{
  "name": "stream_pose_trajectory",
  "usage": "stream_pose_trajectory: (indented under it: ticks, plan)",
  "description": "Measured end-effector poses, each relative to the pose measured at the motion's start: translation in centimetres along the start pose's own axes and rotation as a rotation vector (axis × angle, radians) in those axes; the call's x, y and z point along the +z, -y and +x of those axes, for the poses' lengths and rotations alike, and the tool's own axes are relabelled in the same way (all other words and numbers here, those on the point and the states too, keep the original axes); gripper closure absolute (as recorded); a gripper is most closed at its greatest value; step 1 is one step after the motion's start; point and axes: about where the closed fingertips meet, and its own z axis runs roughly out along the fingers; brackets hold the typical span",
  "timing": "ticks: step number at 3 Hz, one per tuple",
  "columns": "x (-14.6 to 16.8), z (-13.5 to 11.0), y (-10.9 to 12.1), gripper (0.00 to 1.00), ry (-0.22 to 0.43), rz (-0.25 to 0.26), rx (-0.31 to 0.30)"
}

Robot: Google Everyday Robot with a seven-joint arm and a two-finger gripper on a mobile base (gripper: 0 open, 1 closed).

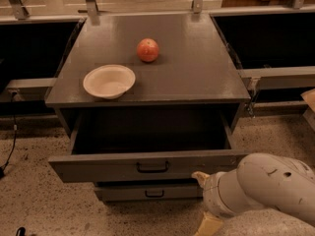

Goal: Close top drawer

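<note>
Standing part open: top drawer (98, 167), front well out from the cabinet (197, 73); your gripper (201, 177) by that front's right end, open. Pushing home not yet done.

Speckled terrazzo floor (29, 200) (black cable (13, 141) at left). Grey cabinet top (197, 68); metal posts (90, 1) behind; dark recesses (29, 48) on either side. Gripper (199, 177) low right, above the floor.

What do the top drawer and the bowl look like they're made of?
Top drawer: probably wood painted matte dark grey, judging by its thick flat panels; black handle, maybe metal. Bowl: smooth off-white, ceramic or plastic, unclear which. The gripper sits by the drawer front's lower right.
</note>
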Motion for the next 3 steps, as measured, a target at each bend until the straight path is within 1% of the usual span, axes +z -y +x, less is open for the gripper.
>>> stream_pose_trajectory:
  ticks: [1, 2, 3]
  plan:
    - [0.5, -0.2, 2.6, 0.40, 0.091, 0.062, -0.018]
    - [1.9, 0.0, 5.5, 0.63, 0.156, 0.105, -0.015]
    - [3.6, 0.2, 7.8, 0.60, 0.177, 0.153, 0.014]
